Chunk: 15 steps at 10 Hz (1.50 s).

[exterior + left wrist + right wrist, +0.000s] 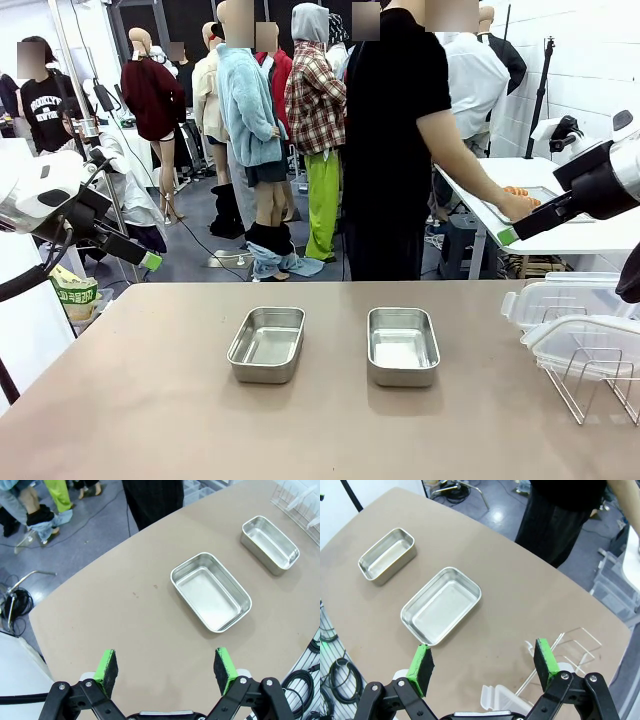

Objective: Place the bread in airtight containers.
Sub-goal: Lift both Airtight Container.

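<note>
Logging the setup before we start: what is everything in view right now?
tins: two, steel, empty, mid-table
lids: two, clear, on rack
wire rack: one, silver, table's right edge
table: one, tan
side table: one, white, far right
rolls: count unclear, orange, side table
person: one, black top, hand by rolls
left arm: white, jaws open, raised left
right arm: white, jaws open, raised right

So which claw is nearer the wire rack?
Right. The right claw hangs almost over the wire rack; the left claw hangs at the table's opposite end, past both tins.
</note>
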Available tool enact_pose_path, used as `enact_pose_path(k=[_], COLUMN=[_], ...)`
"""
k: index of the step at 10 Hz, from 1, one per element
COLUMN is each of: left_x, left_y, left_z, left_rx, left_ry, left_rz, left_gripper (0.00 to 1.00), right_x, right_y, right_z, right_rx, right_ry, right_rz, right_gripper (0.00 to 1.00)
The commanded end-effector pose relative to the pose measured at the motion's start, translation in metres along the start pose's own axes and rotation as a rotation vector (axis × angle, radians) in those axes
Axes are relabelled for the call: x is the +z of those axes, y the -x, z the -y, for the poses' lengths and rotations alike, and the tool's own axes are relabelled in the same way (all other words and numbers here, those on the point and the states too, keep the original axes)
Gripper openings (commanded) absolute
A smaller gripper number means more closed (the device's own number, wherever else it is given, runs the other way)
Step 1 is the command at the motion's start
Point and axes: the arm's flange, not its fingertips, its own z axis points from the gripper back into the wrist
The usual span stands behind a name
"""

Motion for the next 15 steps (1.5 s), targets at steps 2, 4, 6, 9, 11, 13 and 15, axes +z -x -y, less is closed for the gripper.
enact_pose_path(k=[2,4,6,9,11,13,15], left_x=[0.0003,0.0003,0.0003,0.0003,0.0003,0.0003,0.0003], left_y=[0.0007,0.0007,0.0007,0.0007,0.0007,0.0007,0.0007], left_z=[-0.0017,-0.0017,-0.0017,-0.0017,-0.0017,-0.0017,-0.0017], left_rx=[-0.003,-0.003,-0.003,-0.003,-0.003,-0.003,-0.003], left_ry=[-0.003,-0.003,-0.003,-0.003,-0.003,-0.003,-0.003], left_rz=[0.001,0.001,0.001,0.001,0.001,0.001,0.001], left_gripper=[1.0,1.0,1.0,1.0,1.0,1.0,1.0], right_x=[-0.0023,-0.0023,-0.0023,-0.0023,-0.0023,-0.0023,-0.0023], right_y=[0.0004,0.0004,0.0004,0.0004,0.0004,0.0004,0.0004], right_z=[-0.0001,-0.0001,-0.0001,-0.0001,-0.0001,-0.0001,-0.0001], right_rx=[0.003,0.003,0.003,0.003,0.003,0.003,0.003], right_ry=[-0.01,-0.01,-0.01,-0.01,-0.01,-0.01,-0.01], right_rz=[0.0,0.0,0.0,0.0,0.0,0.0,0.0], right_gripper=[1.0,1.0,1.0,1.0,1.0,1.0,1.0])
